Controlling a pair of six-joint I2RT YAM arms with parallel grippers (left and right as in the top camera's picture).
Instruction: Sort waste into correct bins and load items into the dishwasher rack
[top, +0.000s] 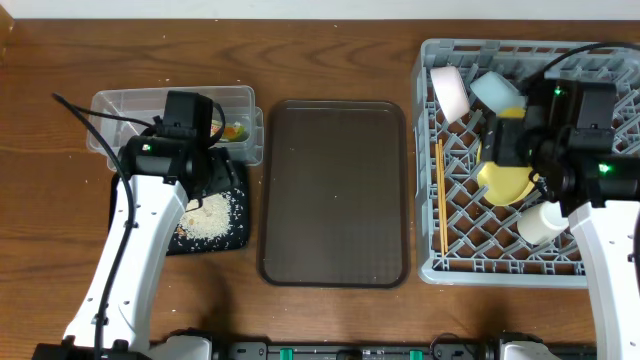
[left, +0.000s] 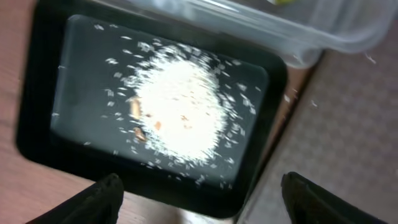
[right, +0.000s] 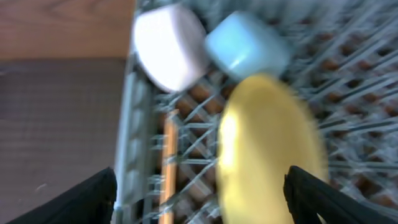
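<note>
Loose rice (top: 212, 212) (left: 180, 106) lies heaped in the black tray (top: 238, 238) (left: 37, 93). My left gripper (top: 190, 125) (left: 202, 202) hangs open above it, holding nothing. Behind it, the clear tub (top: 130, 105) (left: 298, 31) holds the yellow-green wrapper (top: 236, 131). In the grey rack (top: 450, 262) (right: 134, 124) stand a pinkish-white bowl (top: 450, 90) (right: 169, 53), a light blue bowl (top: 497, 92) (right: 247, 45), the yellow plate (top: 505, 182) (right: 267, 149), a white cup (top: 542, 222) and chopsticks (top: 439, 190) (right: 168, 162). My right gripper (top: 500, 140) (right: 202, 199) is open just over the plate.
The brown serving tray (top: 335, 190) (left: 336, 137) lies between the black tray and the rack. A few stray rice grains lie on the table and on the serving tray's edge. The left arm's cable runs over the tub's left end.
</note>
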